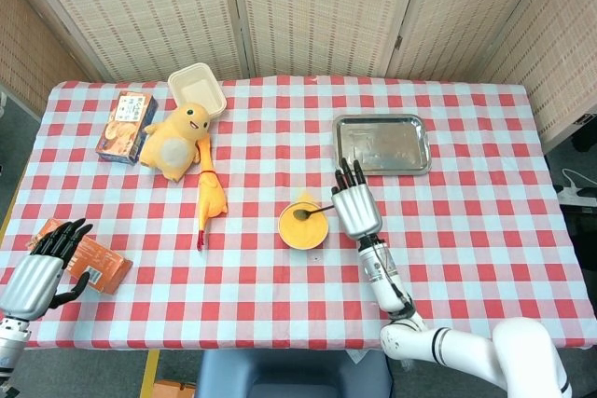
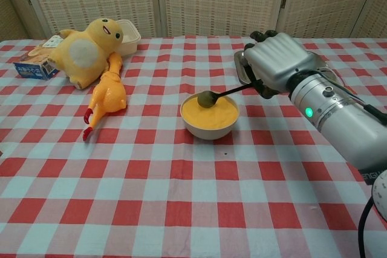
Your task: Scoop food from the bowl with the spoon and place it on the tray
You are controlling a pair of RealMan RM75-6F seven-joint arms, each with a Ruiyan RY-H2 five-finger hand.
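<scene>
Over the small cream bowl of yellow food (image 2: 209,116), mid-desk, the right hand (image 2: 277,63) has its fingers pinching the thin dark metal spoon (image 2: 225,93) by its handle end. Stiff and light, its loose load could spill if tilted. Open checked cloth separates it from the shiny steel tray (image 1: 381,144). Left hand (image 1: 35,275) idles, fingers spread.

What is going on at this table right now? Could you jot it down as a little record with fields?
Right hand: holds the spoon by its handle
Spoon bowl: over the yellow food, at the far side of the bowl
Tray: bare metal, beyond the bowl
Left hand: holds nothing, beside an orange packet
Also on the cloth: plush duck, rubber chicken, snack box, beige container
</scene>
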